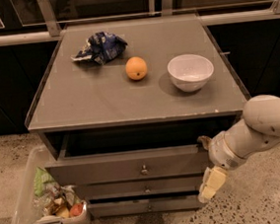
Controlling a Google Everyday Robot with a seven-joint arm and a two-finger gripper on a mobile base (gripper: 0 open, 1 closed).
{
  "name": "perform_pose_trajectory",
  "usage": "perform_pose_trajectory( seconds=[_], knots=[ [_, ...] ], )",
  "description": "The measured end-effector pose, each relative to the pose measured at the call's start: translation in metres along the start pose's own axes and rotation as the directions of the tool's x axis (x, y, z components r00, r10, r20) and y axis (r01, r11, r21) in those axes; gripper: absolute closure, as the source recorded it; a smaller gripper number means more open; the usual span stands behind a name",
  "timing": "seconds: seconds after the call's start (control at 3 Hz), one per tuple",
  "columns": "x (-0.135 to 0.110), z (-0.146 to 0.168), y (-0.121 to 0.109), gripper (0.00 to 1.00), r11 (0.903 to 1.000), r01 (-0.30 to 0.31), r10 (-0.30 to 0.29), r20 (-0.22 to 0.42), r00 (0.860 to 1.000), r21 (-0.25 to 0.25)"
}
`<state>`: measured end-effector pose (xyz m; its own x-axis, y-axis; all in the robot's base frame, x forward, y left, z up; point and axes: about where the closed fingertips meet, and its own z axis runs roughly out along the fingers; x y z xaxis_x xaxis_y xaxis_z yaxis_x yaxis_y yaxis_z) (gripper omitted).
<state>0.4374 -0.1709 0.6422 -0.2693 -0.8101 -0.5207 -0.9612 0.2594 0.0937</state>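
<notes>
My gripper [210, 184] hangs low at the right front corner of the drawer cabinet, beside the drawer fronts [135, 170], its pale tip pointing down. It holds nothing that I can see. The top drawer [128, 141] is pulled out a little. On the grey countertop [95, 106] sit an orange [136, 68] in the middle, a white bowl [190, 72] to its right, and a crumpled blue chip bag [99, 47] at the back left.
A clear plastic bin [27, 199] with food scraps and wrappers stands on the floor at the cabinet's left. Dark cabinets and a metal rail [131, 25] run behind the counter. Speckled floor [267, 196] lies to the right.
</notes>
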Motion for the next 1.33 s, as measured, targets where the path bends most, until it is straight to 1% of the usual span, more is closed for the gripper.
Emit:
perform_pose_trajectory(
  seconds=[0.33, 0.67, 1.0, 1.33],
  knots=[
    [0.004, -0.023, -0.015, 0.0, 0.9961, -0.01, 0.007, 0.03, 1.0, 0.088],
    [0.002, -0.064, -0.039, 0.0, 0.9736, -0.005, -0.01, 0.062, 0.998, 0.228],
    [0.003, -0.066, -0.04, 0.0, 0.9714, -0.005, -0.01, 0.063, 0.998, 0.237],
    [0.012, -0.049, -0.044, 0.0, 0.9761, -0.037, 0.01, 0.123, 0.992, 0.214]
  ],
)
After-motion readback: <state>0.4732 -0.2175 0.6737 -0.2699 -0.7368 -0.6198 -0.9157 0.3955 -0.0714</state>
